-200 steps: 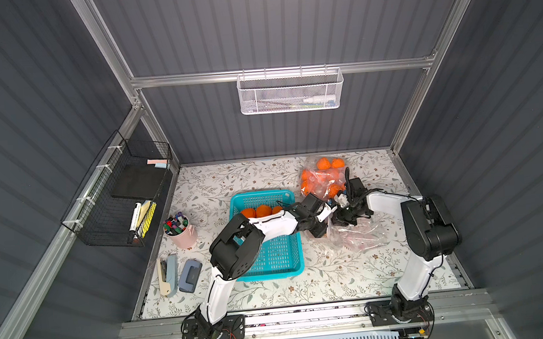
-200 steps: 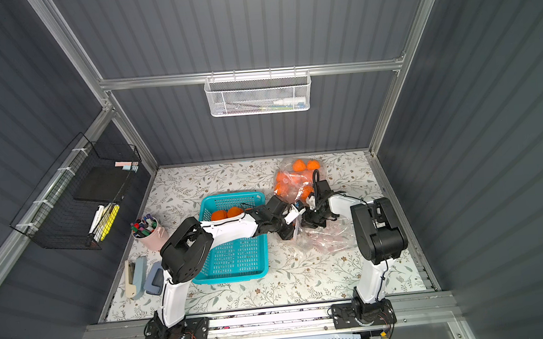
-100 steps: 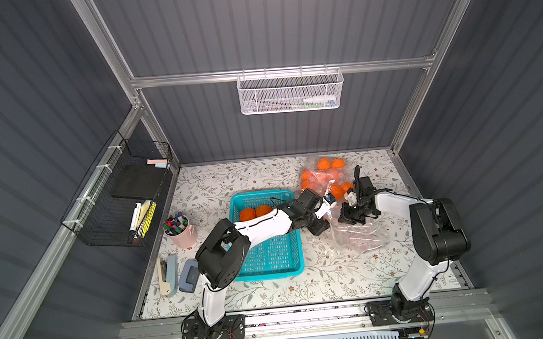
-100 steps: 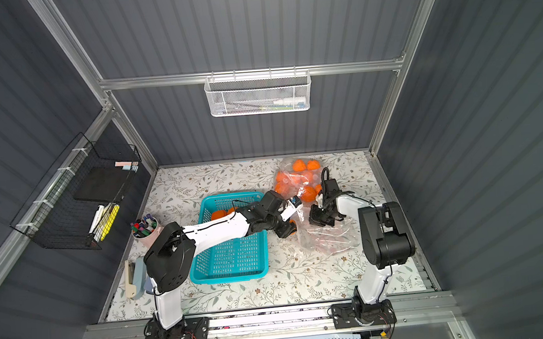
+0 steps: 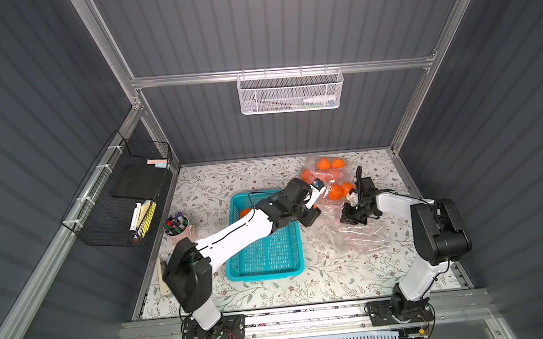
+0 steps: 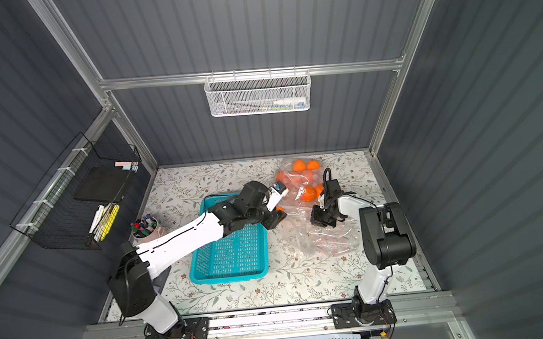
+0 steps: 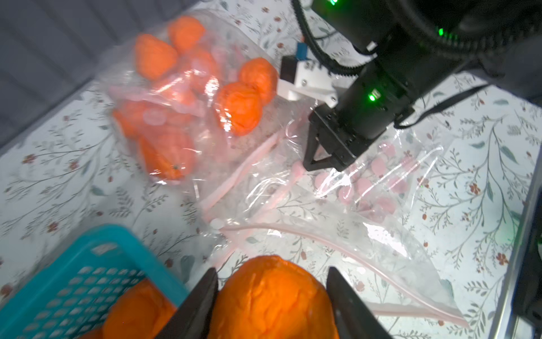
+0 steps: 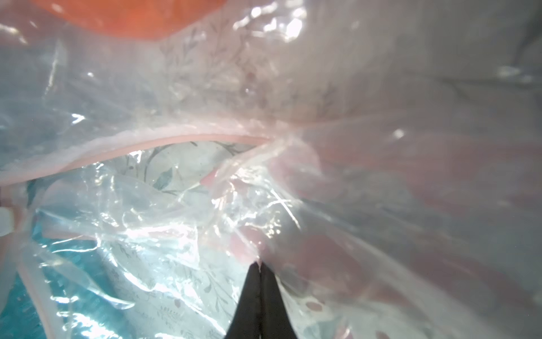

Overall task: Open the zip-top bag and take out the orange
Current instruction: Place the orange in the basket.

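We are looking at the orange (image 7: 271, 299), which is sitting outside the bag. The two black fingers (image 7: 202, 296) of the left gripper (image 7: 271, 273) are spread around it and pressing on both of its sides. In a top view only a sliver of that orange is showing beside the gripper, which is hanging at the far right corner of the teal basket (image 5: 264, 275), between the basket and the zip-top bag (image 5: 360, 239). A second orange (image 7: 137, 311) is lying inside the basket, just beside the held one.

The bag is lying crumpled on the floral tablecloth (image 5: 272, 294). It is clear plastic with pink dots, and in the left wrist view its pink zip strip (image 7: 337, 249) is running loose with the mouth standing open. The right gripper (image 8: 259, 265) is pointing down at the middle of the bag. Its jaws are pressed together and are pinching a fold of the film, with nothing but plastic between them.

Just behind that gripper, a heap of bagged oranges (image 5: 326, 176) is resting near the back wall. Well off to the left, a pink cup of markers (image 5: 176, 224) is standing beside the basket. A black wire rack (image 5: 125, 200) is hanging on the left wall and a white mesh tray (image 5: 291, 92) is hanging on the back rail
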Tool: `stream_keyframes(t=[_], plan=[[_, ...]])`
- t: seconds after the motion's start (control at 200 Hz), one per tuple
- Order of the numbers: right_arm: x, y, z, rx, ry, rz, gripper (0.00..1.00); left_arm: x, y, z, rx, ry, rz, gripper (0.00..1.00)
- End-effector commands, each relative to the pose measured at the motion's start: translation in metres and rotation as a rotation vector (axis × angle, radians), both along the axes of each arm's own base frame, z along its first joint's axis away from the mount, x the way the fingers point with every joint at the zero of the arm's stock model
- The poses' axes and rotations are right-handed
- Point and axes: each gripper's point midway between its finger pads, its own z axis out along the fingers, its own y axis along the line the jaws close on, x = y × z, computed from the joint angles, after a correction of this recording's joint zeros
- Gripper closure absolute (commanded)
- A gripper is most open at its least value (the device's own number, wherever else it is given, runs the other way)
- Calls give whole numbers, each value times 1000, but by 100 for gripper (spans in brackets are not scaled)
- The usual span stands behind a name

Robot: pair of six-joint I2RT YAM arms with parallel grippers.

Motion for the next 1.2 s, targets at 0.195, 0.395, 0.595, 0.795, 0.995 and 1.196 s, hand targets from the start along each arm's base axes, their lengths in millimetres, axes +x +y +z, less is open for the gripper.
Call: stream_keyframes(t=[0.195, 0.395, 0.595, 0.795, 0.995, 1.196], plan=[[-4, -3, 1, 1, 6, -8, 95, -13, 141, -81, 103, 130, 484, 52], [-5, -3, 2, 2, 0, -4, 95, -11, 175, -119, 203, 98, 637, 50], [-7, -2, 0, 7, 5, -6, 95, 9, 195, -122, 265, -10, 737, 50], [-7, -2, 0, 8, 6, -6, 95, 15, 212, -133, 352, -56, 800, 50], [-6, 0, 1, 16, 4, -3, 95, 18, 223, -137, 404, -86, 841, 45], [-7, 0, 0, 19, 9, -2, 95, 24, 227, -144, 452, -117, 846, 38]])
